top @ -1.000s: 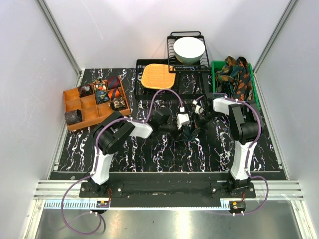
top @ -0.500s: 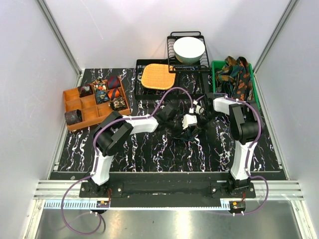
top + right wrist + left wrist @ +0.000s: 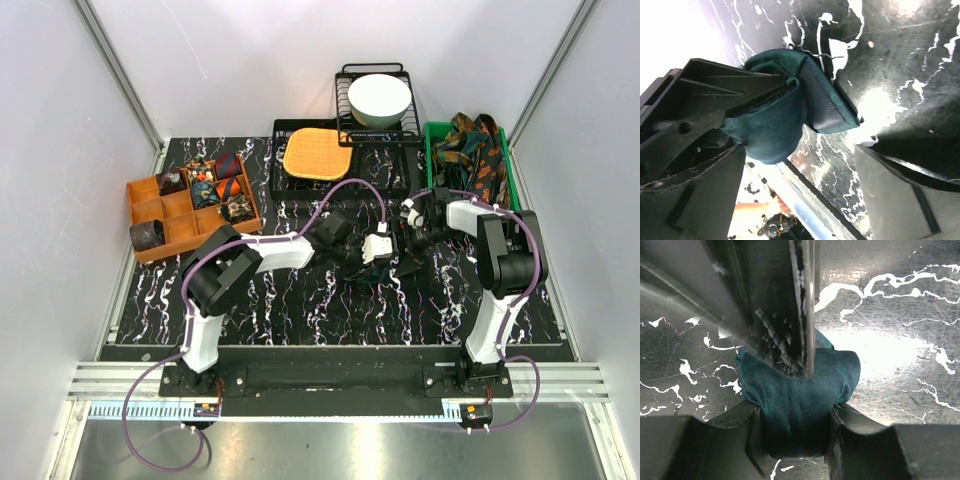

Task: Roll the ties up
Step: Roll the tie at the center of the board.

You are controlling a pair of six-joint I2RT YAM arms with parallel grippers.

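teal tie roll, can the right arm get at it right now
Probably yes: the right gripper is open beside the teal tie, whose loose end faces it. The left gripper clamps the roll, so only that side is free.

In your left wrist view, a blurred dark finger [image 3: 765,305] covers the top of the teal tie [image 3: 805,385], and the left gripper [image 3: 795,440] hides its sides. From above, you'll find the tie too small and dark to make out.

Left tool [image 3: 795,437] grips the teal tie [image 3: 832,375]; right tool [image 3: 800,167] stands wide open.
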